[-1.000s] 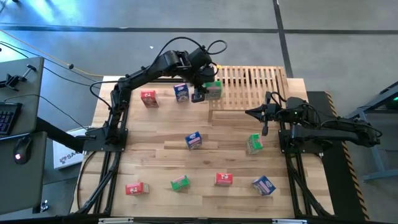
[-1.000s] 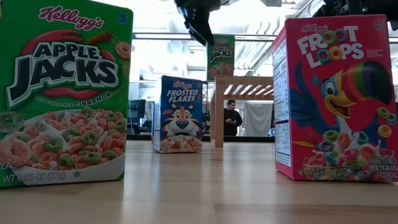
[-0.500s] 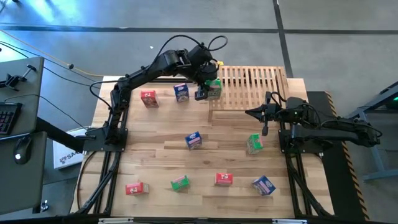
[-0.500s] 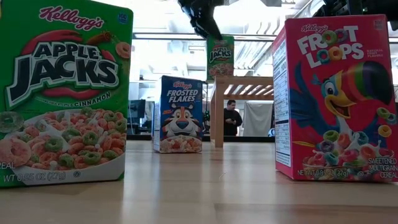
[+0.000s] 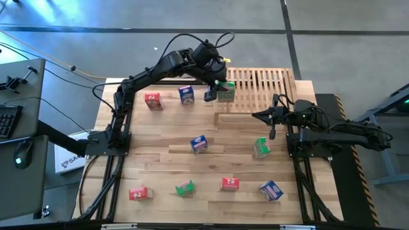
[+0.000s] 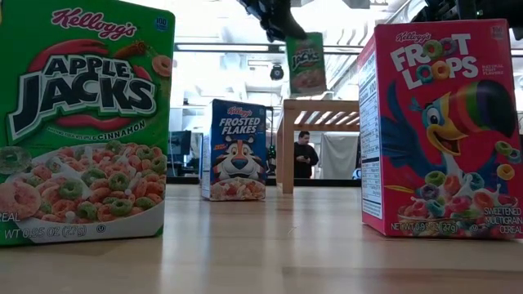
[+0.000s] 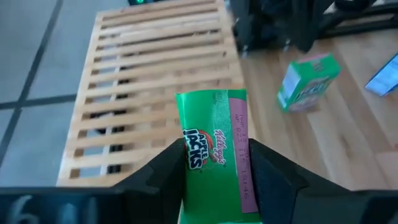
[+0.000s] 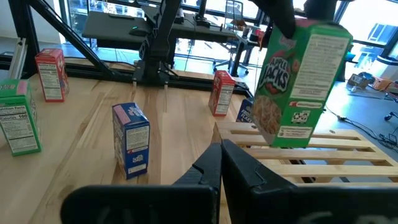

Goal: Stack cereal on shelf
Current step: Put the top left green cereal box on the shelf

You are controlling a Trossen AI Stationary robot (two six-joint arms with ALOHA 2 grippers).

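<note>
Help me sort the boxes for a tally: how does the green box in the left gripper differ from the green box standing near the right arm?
The held Apple Jacks box hangs tilted in the air over the shelf, pinched by the left gripper. The other green box stands upright on the table, untouched, off the shelf, near the right gripper. Both are green miniature cereal boxes that look alike in size.

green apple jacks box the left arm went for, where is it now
The green Apple Jacks box is lifted in the left gripper, hanging tilted over the shelf's near-left corner in the high view.
</note>
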